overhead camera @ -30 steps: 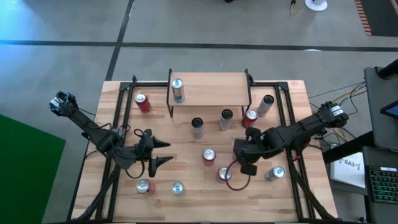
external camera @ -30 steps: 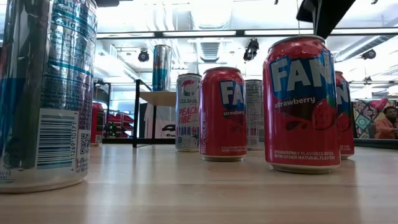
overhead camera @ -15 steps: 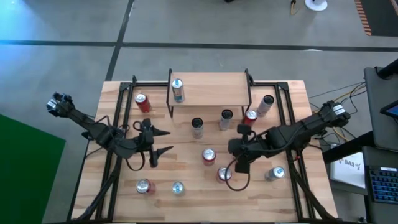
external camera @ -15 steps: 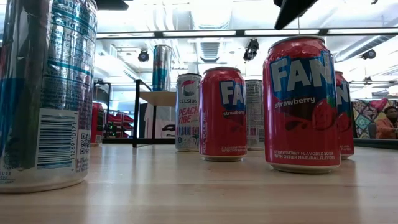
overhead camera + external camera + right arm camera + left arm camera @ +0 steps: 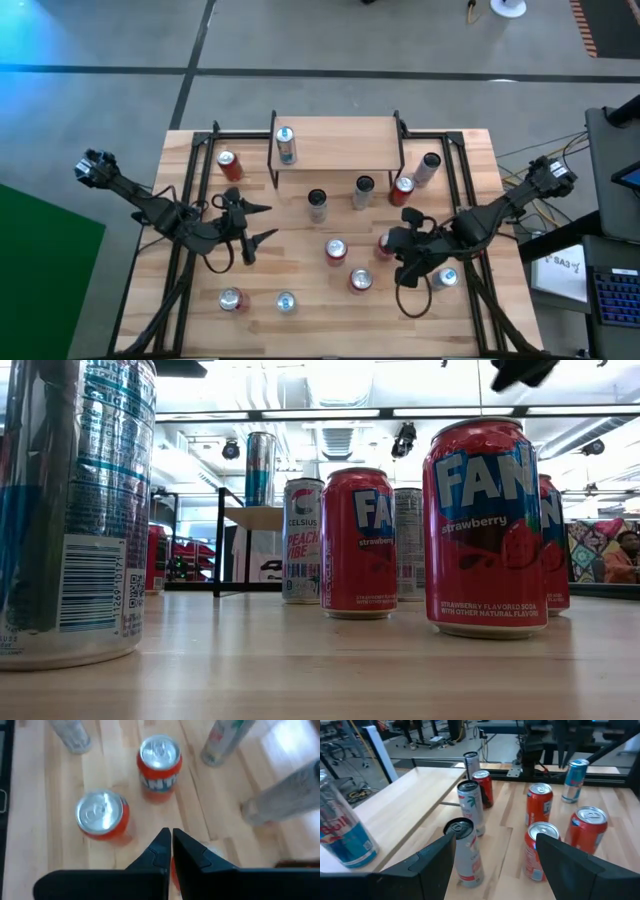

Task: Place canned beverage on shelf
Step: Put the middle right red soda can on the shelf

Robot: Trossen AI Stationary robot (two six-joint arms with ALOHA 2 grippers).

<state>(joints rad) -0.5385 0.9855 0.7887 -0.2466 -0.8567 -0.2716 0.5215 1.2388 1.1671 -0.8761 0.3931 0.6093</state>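
Observation:
The shelf [image 5: 335, 140] stands at the table's far middle, with a blue can [image 5: 286, 145] upright on its left end. Several red, silver and blue cans stand on the table in front of it. My right gripper [image 5: 393, 250] is shut and points down, right of the middle, above the cans. A red can [image 5: 384, 243] shows partly under it, as a red patch [image 5: 172, 870] below the fingertips. My left gripper [image 5: 262, 224] is open and empty left of the middle. It faces a slim silver can [image 5: 467, 852] and a red can [image 5: 540, 850].
Two red cans [image 5: 335, 250] [image 5: 360, 280] stand just left of my right gripper and a blue can [image 5: 445, 278] on its near right. Silver cans [image 5: 317, 204] [image 5: 363, 190] and a red can [image 5: 404, 185] stand before the shelf. More cans [image 5: 232, 298] [image 5: 285, 301] stand near the front edge.
My right gripper has first gone toward the table's left, then drawn back toward the right and near edges, uncovering a red can. My left gripper has gone a little toward the far edge and stays open.

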